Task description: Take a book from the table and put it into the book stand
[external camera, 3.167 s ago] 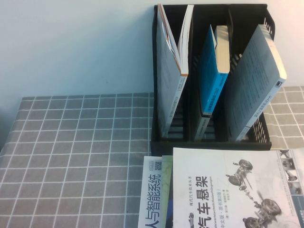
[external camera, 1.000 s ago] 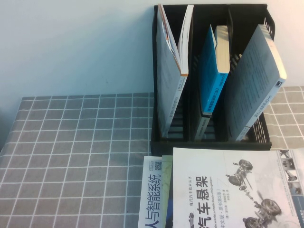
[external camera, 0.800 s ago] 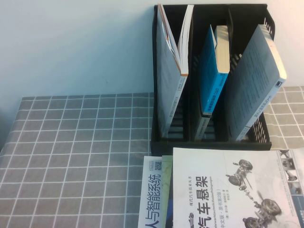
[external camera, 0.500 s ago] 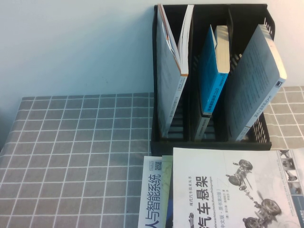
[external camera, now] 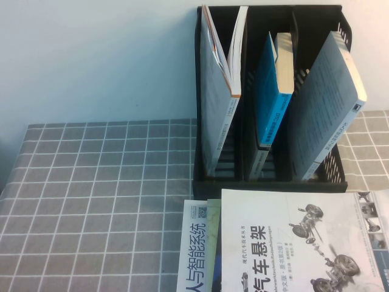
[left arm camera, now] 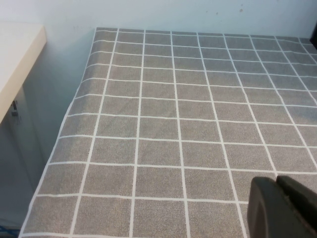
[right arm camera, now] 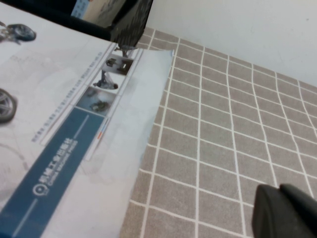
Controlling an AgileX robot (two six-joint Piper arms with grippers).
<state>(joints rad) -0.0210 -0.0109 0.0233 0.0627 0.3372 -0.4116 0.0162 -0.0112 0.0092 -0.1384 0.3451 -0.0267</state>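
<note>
The book [external camera: 298,243], white with a bold black Chinese title and grey car suspension pictures, lies flat on the table [external camera: 91,201] just in front of the book stand [external camera: 270,173]; its cover also shows in the right wrist view [right arm camera: 59,124]. The black stand holds three upright books, one in each slot. Neither arm shows in the high view. My left gripper [left arm camera: 280,206] is shut and empty above bare grid cloth on the table's left side. My right gripper [right arm camera: 282,210] is shut and empty above the cloth beside the book's edge.
A white book with blue Chinese lettering [external camera: 196,249] and a pale green-covered one lie under the book, sticking out on its left. A pale wall stands behind the stand. The table's left edge [left arm camera: 59,148] drops off beside a cream cabinet [left arm camera: 15,59].
</note>
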